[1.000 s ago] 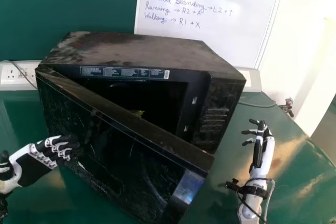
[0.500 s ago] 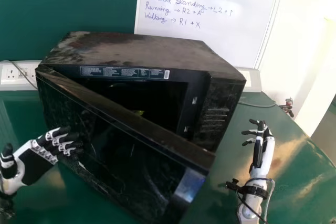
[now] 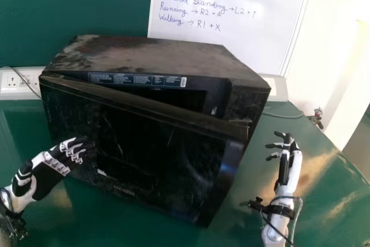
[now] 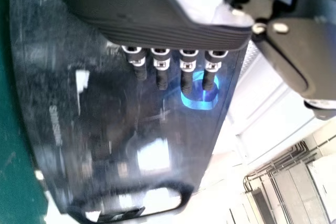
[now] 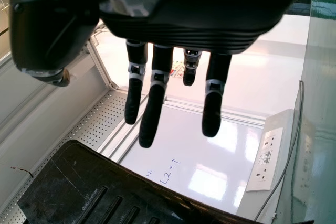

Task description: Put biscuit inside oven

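At the far left I see my left hand [image 3: 46, 177] by the oven door [image 3: 156, 148], fingers loosely extended, gripping nothing; I can't tell if they touch it. The door stands partly open across the oven [image 3: 144, 56] on the bench [image 3: 324, 172]. I can't tell where the biscuit is. Right of the oven, my right hand [image 3: 293, 166] is partly open, its fingers bent toward the palm, holding nothing.

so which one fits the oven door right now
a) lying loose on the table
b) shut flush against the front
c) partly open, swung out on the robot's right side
c, the door stands away from the front of the oven, with the dark interior showing over its top edge and the gap widening toward the robot's right.
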You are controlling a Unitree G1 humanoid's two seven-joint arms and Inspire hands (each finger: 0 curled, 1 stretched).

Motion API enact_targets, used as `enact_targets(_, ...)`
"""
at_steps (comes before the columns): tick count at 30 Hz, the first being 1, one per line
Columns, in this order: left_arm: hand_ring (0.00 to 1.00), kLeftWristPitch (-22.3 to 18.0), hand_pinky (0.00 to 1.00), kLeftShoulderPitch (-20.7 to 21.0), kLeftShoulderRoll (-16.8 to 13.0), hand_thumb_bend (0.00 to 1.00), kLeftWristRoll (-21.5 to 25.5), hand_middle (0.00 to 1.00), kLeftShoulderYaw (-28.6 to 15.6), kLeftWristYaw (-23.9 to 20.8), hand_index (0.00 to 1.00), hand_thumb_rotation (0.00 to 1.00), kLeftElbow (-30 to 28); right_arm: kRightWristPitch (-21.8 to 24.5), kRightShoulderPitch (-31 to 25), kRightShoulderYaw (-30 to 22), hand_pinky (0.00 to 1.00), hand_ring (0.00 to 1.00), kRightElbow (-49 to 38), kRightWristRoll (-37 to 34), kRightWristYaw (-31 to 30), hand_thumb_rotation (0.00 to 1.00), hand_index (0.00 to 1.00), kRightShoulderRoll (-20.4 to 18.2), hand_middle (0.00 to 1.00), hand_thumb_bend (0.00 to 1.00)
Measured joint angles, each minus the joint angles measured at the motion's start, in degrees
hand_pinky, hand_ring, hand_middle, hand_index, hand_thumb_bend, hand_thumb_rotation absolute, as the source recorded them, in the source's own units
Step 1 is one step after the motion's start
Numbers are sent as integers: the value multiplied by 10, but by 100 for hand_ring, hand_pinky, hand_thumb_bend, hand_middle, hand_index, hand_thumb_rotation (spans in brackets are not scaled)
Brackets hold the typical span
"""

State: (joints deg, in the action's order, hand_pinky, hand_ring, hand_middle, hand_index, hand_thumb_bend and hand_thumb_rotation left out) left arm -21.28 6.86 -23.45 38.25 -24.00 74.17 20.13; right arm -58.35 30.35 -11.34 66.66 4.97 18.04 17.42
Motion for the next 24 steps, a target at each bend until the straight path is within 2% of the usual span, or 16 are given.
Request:
enact_targets(3,43,3,1,-7,1,0,-7,78,5,-13,83,0,-14,0,0,0,24,29,0,0,1,100,61,0,38,72)
enact_targets(6,52,-4,10,-6,2,0,-10,80,7,-9,84,0,-11,0,0,2,24,29,0,8,14,100,61,0,37,71)
enact_targets(8,63,-4,3,-5,3,0,-10,82,9,-7,85,0,-7,0,0,3,24,29,0,9,19,100,61,0,37,72)
enact_targets(10,78,-4,1,-5,4,0,-10,86,10,-8,87,0,-6,0,0,3,23,28,0,9,20,100,61,0,37,73)
enact_targets(13,86,-1,0,-5,4,0,-11,88,10,-16,89,0,-6,0,0,3,23,28,0,9,20,100,61,0,37,71)
enact_targets(17,92,3,0,-6,5,0,-11,93,10,-35,92,0,-8,0,0,4,23,28,0,11,22,100,61,0,37,72)
enact_targets(24,96,42,0,-13,5,0,-10,100,11,-65,99,0,-22,0,0,3,23,29,0,8,17,100,62,0,38,75)
